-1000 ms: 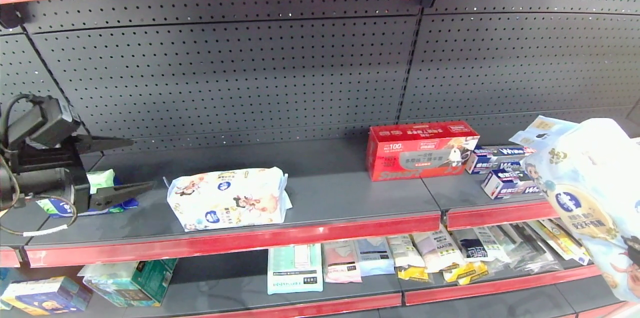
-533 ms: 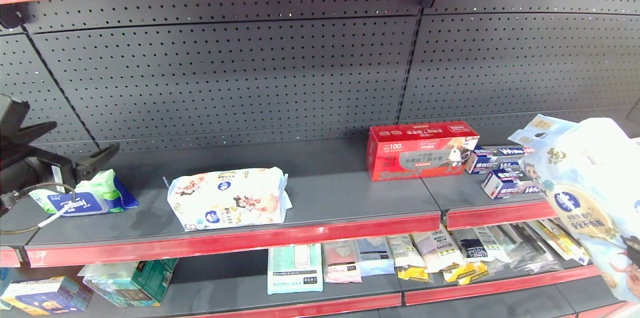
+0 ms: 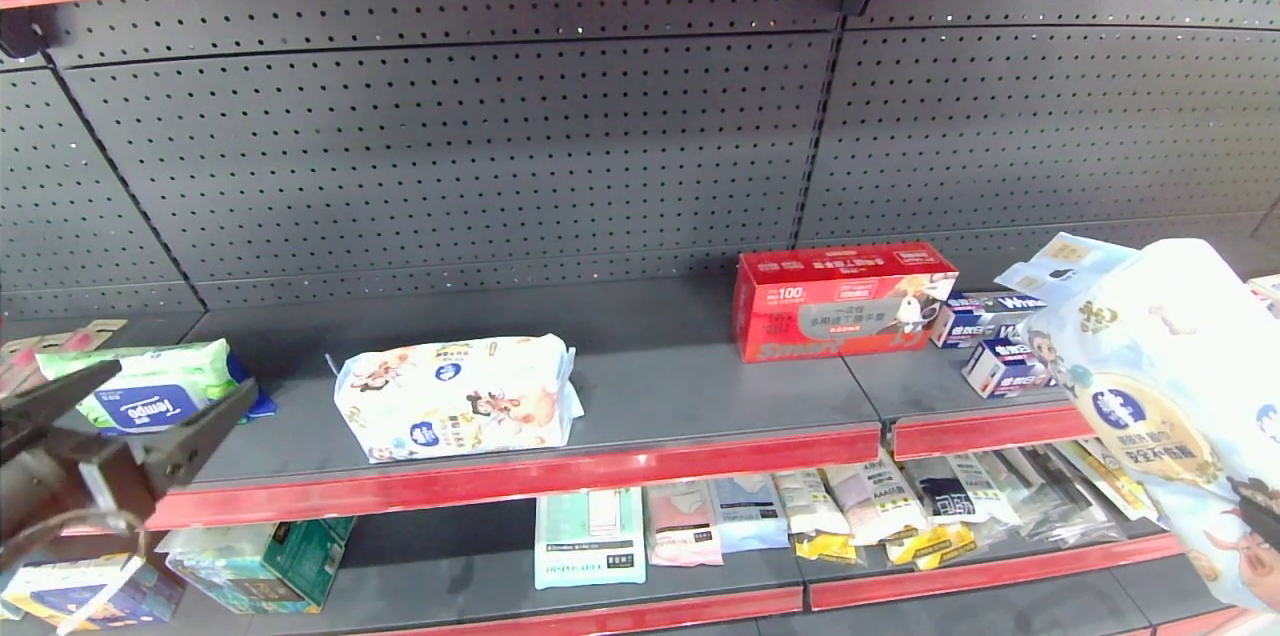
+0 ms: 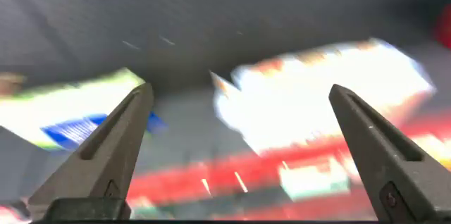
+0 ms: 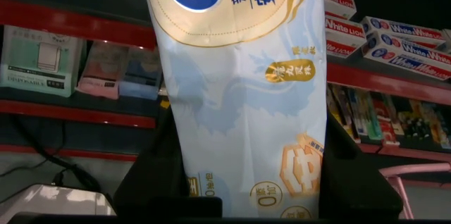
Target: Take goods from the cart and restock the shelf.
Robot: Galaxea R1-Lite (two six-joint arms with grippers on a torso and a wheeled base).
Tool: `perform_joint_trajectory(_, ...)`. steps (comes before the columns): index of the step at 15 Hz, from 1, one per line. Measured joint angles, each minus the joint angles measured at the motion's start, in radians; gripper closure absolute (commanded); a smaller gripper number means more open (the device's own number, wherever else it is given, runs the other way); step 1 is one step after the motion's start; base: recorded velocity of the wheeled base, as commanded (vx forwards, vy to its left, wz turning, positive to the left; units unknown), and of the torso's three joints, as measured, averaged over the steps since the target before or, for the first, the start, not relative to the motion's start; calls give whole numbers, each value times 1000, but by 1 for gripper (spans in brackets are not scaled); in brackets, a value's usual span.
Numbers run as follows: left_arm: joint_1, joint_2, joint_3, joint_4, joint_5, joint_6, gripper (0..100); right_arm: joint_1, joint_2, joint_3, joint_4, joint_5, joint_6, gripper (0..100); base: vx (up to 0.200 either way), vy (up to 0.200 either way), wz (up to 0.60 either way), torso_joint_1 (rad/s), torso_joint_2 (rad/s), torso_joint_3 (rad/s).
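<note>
My left gripper (image 3: 187, 374) hangs open and empty in front of the middle shelf's left end; its spread fingers (image 4: 106, 153) frame a blurred view of the shelf. Just behind it a green wipes pack (image 3: 140, 386) lies on the shelf, free of the fingers. Further right on the same shelf sits a white cartoon-printed tissue pack (image 3: 460, 396). At the far right, a large pale-blue pack of goods (image 3: 1170, 396) is held up in front of the shelf; my right gripper (image 5: 250, 182) is shut on it, a finger (image 5: 151, 175) on each side.
A red box (image 3: 840, 301) and several toothpaste boxes (image 3: 1000, 346) stand on the middle shelf to the right. The red shelf lip (image 3: 520, 481) runs along the front. The lower shelf holds flat sachets (image 3: 870, 506) and boxed goods (image 3: 270, 566). A pegboard wall (image 3: 500, 136) closes the back.
My left gripper has drawn back from the shelf, toward me, leaving the green wipes pack lying there. The right arm's pack has shifted slightly.
</note>
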Motion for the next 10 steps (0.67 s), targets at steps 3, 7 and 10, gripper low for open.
perform_joint_trajectory(3, -60, -310, -20, 475, -16, -10, 0, 0, 0, 4, 1, 0, 1, 100, 0, 0, 0, 0, 0, 0)
perform_joint_trajectory(7, -75, -587, -10, 644, 184, -62, 0, 0, -3, 25, -5, 0, 2, 100, 0, 0, 0, 0, 0, 0)
perform_joint_trajectory(10, -88, -710, 5, 689, 52, -64, 0, 0, -4, 34, -6, 1, 8, 100, 0, 0, 0, 0, 0, 0)
